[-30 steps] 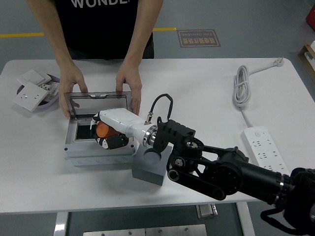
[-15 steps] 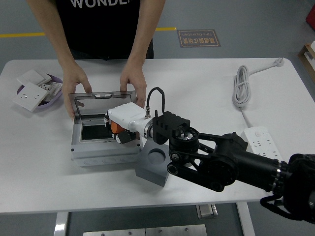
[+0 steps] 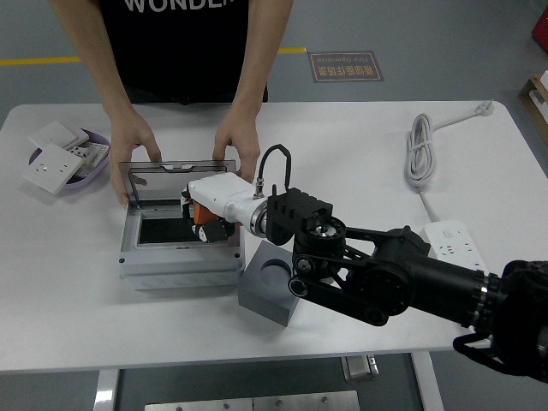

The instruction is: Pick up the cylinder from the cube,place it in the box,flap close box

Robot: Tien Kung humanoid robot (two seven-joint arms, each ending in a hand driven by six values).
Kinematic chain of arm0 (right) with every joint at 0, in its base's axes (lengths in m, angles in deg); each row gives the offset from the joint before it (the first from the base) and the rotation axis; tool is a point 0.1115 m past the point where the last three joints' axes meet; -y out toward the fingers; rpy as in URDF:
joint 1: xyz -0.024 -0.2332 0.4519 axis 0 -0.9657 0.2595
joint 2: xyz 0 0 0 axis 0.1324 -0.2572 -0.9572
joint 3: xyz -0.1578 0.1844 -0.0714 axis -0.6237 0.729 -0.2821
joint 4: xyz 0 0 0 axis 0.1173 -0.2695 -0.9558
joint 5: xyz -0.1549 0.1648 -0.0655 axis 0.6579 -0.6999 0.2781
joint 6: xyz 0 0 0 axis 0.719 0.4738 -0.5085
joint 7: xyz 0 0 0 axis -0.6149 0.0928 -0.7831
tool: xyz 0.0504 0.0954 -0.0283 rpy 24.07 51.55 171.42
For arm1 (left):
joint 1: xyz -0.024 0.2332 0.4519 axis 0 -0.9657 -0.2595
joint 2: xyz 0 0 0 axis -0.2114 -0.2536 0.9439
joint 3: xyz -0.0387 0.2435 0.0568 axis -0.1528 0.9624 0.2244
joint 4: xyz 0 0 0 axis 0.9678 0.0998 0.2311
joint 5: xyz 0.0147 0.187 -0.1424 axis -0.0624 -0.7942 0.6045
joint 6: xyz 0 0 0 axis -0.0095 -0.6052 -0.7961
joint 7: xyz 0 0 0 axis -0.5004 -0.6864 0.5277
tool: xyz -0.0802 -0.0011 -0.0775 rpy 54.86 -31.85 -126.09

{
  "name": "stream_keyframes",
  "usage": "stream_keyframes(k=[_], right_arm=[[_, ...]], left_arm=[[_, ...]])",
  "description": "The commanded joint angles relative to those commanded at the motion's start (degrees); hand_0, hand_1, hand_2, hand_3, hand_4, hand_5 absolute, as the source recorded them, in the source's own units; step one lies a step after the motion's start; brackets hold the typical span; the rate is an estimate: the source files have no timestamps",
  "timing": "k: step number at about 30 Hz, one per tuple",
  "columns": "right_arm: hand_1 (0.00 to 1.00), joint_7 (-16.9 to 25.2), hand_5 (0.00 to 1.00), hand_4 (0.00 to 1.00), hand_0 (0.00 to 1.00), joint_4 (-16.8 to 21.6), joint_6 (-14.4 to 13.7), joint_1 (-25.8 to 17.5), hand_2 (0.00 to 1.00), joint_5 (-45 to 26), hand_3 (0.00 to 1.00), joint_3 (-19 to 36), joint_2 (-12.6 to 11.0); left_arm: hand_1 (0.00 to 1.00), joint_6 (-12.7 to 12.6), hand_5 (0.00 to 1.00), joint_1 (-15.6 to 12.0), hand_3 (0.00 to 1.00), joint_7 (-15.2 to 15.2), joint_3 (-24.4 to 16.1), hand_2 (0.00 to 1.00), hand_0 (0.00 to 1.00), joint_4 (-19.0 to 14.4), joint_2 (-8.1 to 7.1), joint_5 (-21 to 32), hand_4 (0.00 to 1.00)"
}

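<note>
Compared with a second earlier, the right hand [image 3: 208,216] has been lowered slightly and shifted a little toward the box's right wall, and the box itself has hardly moved. The fingers [image 3: 204,231] are curled around the orange cylinder [image 3: 199,214], of which only a small patch is seen between them and the white palm shell. The cylinder is held over the right part of the open box [image 3: 180,244], above its dark floor; whether it rests on that floor or hangs just above cannot be told. It appears to be kept in the grasp because a clear spot inside is being sought before release.

Behind the hand, the clear lid [image 3: 175,171] is held upright by the person's two hands [image 3: 137,154], pressed at its top corners, seemingly so that the opening stays free and the box is steadied. Just right of the box, touching or nearly touching its corner, the grey cube [image 3: 270,287] is left with its round socket empty, which fits the cylinder having been lifted out.

Much is hidden: most of the cylinder by the fingers, the right wall of the box by the wrist, and part of the cube by the black forearm. No left arm is seen. At the table's [image 3: 342,137] left edge some white switch plates [image 3: 56,154] are wholly in view.
</note>
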Motion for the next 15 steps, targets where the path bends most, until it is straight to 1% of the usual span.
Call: stream_keyframes(k=[2, 3, 8, 9, 14, 15], right_arm=[[0.398, 0.6, 0.002, 0.002, 0.159, 0.3, -0.7, 0.2, 0.470, -2.2, 0.407, -0.4, 0.0], [0.440, 0.9, 0.002, 0.044, 0.221, 0.4, -1.0, 0.3, 0.522, -3.0, 0.501, -0.5, 0.0], [0.440, 2.5, 0.002, 0.044, 0.221, 0.8, -2.0, 0.7, 0.522, -7.4, 0.501, -1.4, 0.0], [0.507, 2.7, 0.002, 0.016, 0.393, 0.8, -1.9, 0.8, 0.566, -7.9, 0.542, -1.5, 0.0], [0.507, 3.4, 0.002, 0.016, 0.393, 0.6, -1.3, 1.2, 0.566, -8.4, 0.542, -1.5, 0.0], [0.567, 3.4, 0.092, 0.002, 0.584, 0.6, -1.3, 1.3, 0.610, -8.2, 0.584, -1.4, 0.0]], left_arm=[[0.852, 0.0, 0.002, 0.0, 0.951, 0.1, -0.1, 0.854, 0.923, 0.0, -0.04, -0.1, 0.002], [0.852, 0.0, 0.002, 0.0, 0.951, 0.1, -0.2, 0.854, 0.923, 0.0, -0.05, -0.2, 0.002], [0.852, 0.0, 0.002, 0.0, 0.951, 0.1, -0.3, 0.854, 0.923, 0.0, -0.12, -0.3, 0.002], [0.852, 0.0, 0.002, 0.1, 0.951, 0.1, -0.3, 0.854, 0.923, 0.0, -0.12, -0.3, 0.002], [0.852, 0.0, 0.002, 0.1, 0.951, 0.1, -0.2, 0.854, 0.923, 0.0, -0.20, -0.3, 0.002], [0.852, 0.0, 0.002, 0.1, 0.951, 0.1, -0.2, 0.854, 0.923, 0.0, -0.21, -0.3, 0.002]])
